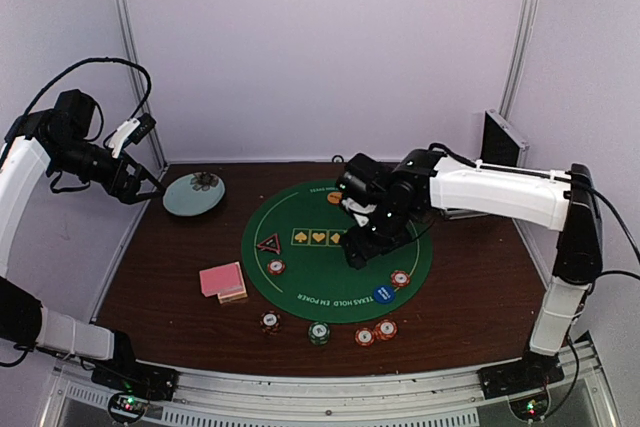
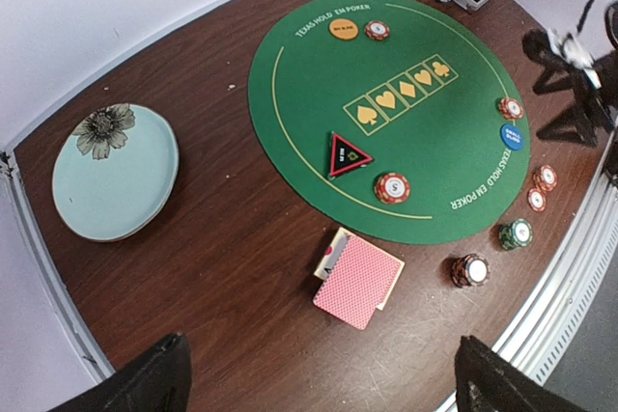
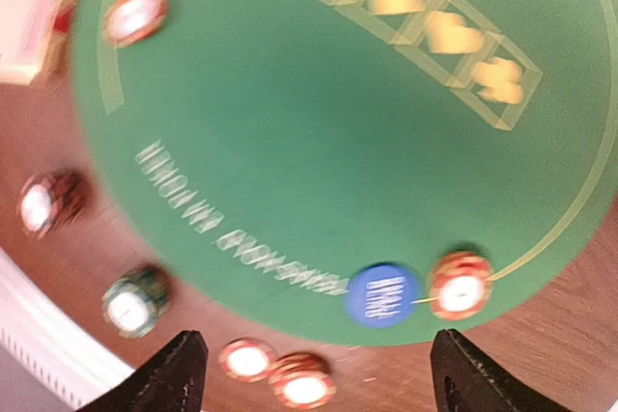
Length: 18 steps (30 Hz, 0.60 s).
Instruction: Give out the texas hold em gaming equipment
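From above: my right fingers [image 1: 357,253] hover over the green mat [image 1: 300,292], spread and empty. My left fingers [image 1: 150,187] hang wide apart, off by the plate [image 1: 193,195]. I'd call the job roughly half done.

Left wrist: the triangle marker [image 2: 348,153], orange disc [image 2: 344,29], blue disc [image 2: 512,135] and three striped chips [image 2: 392,187] sit on the mat. Four more line the table [image 2: 241,267] beyond the mat's rim. The pink-backed cards [image 2: 359,282] lie in one undealt stack beside the mat.

Right wrist, blurry: a red chip [image 3: 461,287] sits just beside the blue disc at the mat's edge.
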Tool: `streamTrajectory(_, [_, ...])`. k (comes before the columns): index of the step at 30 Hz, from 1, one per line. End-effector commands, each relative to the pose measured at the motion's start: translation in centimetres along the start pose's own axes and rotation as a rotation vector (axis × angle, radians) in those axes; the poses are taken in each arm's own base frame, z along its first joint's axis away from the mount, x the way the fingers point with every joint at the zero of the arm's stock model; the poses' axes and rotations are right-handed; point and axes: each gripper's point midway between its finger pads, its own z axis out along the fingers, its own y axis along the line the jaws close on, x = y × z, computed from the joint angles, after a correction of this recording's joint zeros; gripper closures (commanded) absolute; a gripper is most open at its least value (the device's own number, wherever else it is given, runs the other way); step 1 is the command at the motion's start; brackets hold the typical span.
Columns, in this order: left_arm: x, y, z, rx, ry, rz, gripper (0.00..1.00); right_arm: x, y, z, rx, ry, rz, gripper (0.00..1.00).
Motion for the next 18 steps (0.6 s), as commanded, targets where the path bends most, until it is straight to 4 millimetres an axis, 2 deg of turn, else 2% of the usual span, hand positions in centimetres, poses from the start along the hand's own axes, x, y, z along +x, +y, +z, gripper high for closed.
streamTrajectory(1, [-1.1,0.4,-0.6,-0.030,-0.035,0.038,0.03,2.1,7.0,-0.9,-0.088,0.009,-0.137,0.14])
streamTrajectory(5, [-1.2,0.3,-0.7,-0.028,-0.042,0.038,0.02,3.2,12.3,-0.2,-0.160,0.027,-0.239,0.08])
streamTrajectory(9, [-1.3,0.3,-0.9,-0.035,-0.046,0.043,0.02,4.3,15.4,1.3,-0.202,0.071,-0.306,0.05])
streamTrajectory(12, [-1.3,0.3,-1.0,-0.038,-0.046,0.044,0.02,4.8,16.3,2.6,-0.205,0.099,-0.334,0.05])
streamTrajectory(18, [-1.1,0.3,-0.8,-0.030,-0.040,0.038,0.02,5.6,16.1,4.9,-0.169,0.141,-0.350,0.06])
